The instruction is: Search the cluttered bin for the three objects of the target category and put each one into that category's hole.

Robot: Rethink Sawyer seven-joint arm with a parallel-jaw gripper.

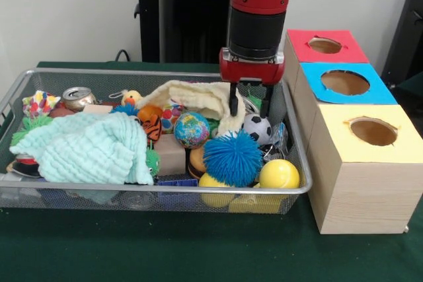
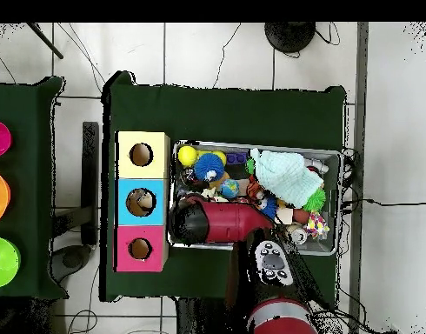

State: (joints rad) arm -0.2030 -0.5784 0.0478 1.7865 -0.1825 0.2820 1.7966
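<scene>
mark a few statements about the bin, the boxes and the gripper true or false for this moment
1. The gripper hangs open over the right end of the bin, seen from the front. True.
2. The blue-surround hole sits between the red-surround hole and the yellow-surround hole. True.
3. The gripper holds the globe ball. False: the ball lies in the bin and the gripper's fingers are empty.
4. The mint green cloth covers the spiky blue ball. False: the cloth lies at the other side of the bin and the ball is uncovered.
5. A dented metal can lies near the bin's far left corner in the front view. True.
</scene>
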